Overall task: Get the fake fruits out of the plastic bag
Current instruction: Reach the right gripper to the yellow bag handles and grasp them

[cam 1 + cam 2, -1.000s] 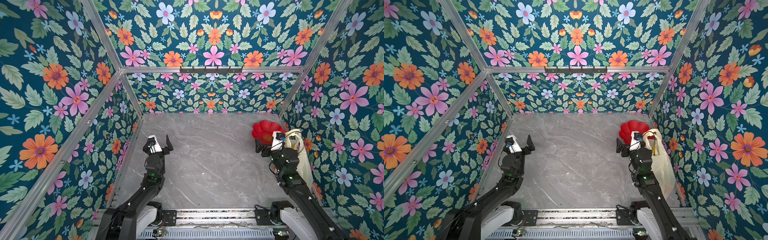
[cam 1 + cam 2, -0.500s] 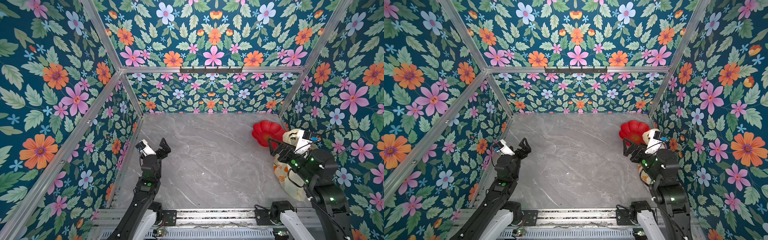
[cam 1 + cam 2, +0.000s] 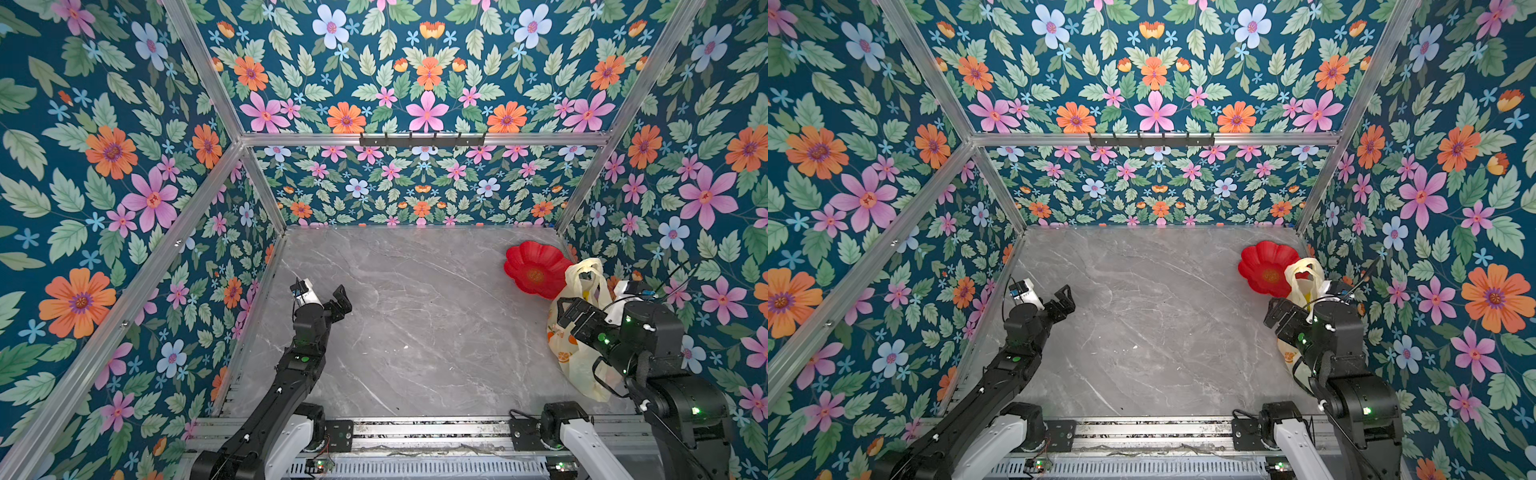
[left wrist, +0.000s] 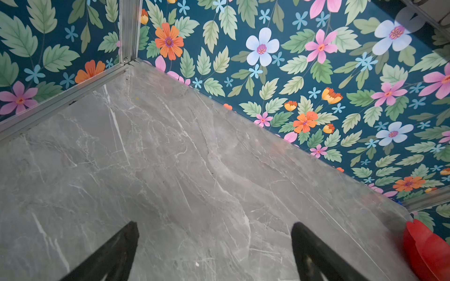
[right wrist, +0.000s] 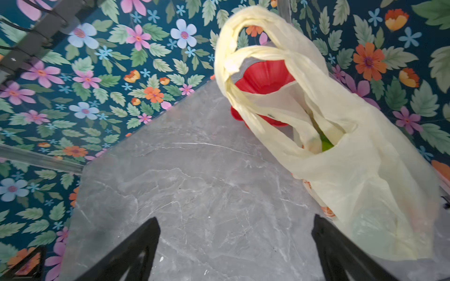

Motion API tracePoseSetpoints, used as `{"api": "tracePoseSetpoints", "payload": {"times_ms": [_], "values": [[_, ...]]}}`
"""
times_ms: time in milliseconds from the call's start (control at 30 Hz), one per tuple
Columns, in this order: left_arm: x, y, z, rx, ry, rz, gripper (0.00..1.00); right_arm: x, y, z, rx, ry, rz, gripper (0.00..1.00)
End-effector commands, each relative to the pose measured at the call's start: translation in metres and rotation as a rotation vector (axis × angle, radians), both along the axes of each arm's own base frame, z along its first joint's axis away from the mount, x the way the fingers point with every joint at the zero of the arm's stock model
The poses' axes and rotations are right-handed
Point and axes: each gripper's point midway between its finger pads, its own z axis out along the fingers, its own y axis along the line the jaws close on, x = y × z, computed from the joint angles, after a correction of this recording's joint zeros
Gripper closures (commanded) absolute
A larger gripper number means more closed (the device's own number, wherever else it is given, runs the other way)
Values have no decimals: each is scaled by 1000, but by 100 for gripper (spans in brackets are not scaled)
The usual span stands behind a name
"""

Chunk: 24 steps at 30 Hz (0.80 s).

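My right gripper point(image 5: 233, 222) is spread wide and holds nothing. It hangs just beside the plastic bag point(image 3: 575, 365), which slumps against the right wall near the front of the table point(image 3: 415, 332), its two loop handles up and just beside the red plate point(image 3: 534, 270). Of the fake fruits point(image 5: 325, 145) I see only a sliver of green and a bit of yellow in the bag's mouth; the rest are veiled by the film. My left gripper point(image 4: 214, 226) is also spread and empty, well apart from the bag over the left of the table. As I judge it, the step is getting the mouth open, and the film is thin and will fold shut if I grab carelessly. I should pinch one handle or one lip only, not both layers, and lift it gently away from the wall. My left gripper should cross over to take the opposite lip. I must avoid shoving the plate or tipping the bag.
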Motion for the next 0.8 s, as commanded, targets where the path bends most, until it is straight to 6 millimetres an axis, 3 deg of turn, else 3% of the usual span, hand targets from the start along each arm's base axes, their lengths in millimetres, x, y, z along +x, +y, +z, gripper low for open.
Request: {"api": "tracePoseSetpoints", "payload": {"times_ms": [0,400,533,767], "values": [[2,-4,7,-1,-36,-25,0,15,-8,0,-25,-1,-50,1],[-2,-8,2,-13,-37,-46,0,93,-26,10,22,-63,-85,6],[-1,-8,-2,-12,-25,-47,0,125,-25,13,74,-104,-55,10],[2,-10,-12,-7,-4,-54,0,159,-38,12,50,-121,-97,22]]}}
